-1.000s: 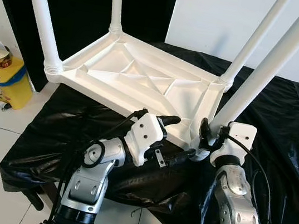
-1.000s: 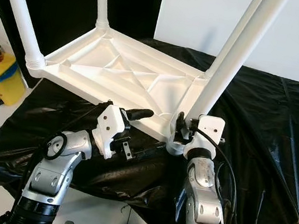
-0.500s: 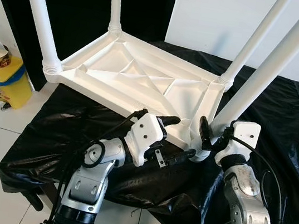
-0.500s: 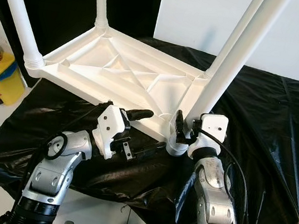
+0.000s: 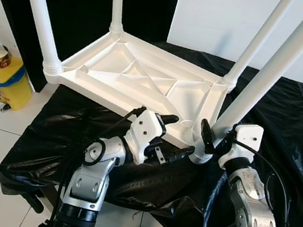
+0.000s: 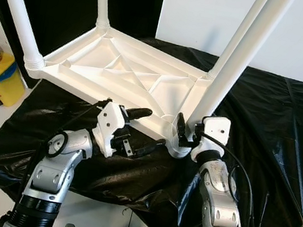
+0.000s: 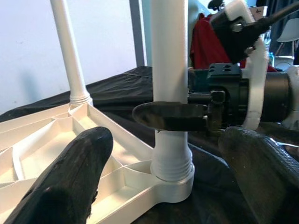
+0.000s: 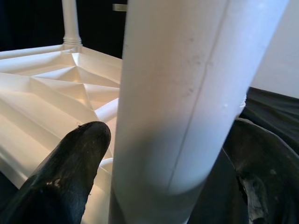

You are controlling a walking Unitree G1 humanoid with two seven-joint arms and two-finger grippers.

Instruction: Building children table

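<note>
1. Upside-down white plastic children's table rests tilted on a desk draped in black sheeting, its ribbed underside facing up.
2. Four white legs stand in its corner sockets; the nearest leg rises beside the right arm.
3. Right tool sits at the base of that leg, fingers apart on either side of it; the right wrist view shows gaps, so it is not clamped.
4. Left tool hovers just beside the table's near edge, fingers spread, holding nothing.
5. Yellow bin stands on the tiled floor to the left.
6. Assembly looks nearly complete; tightening the near leg and turning the table upright likely remain.
</note>
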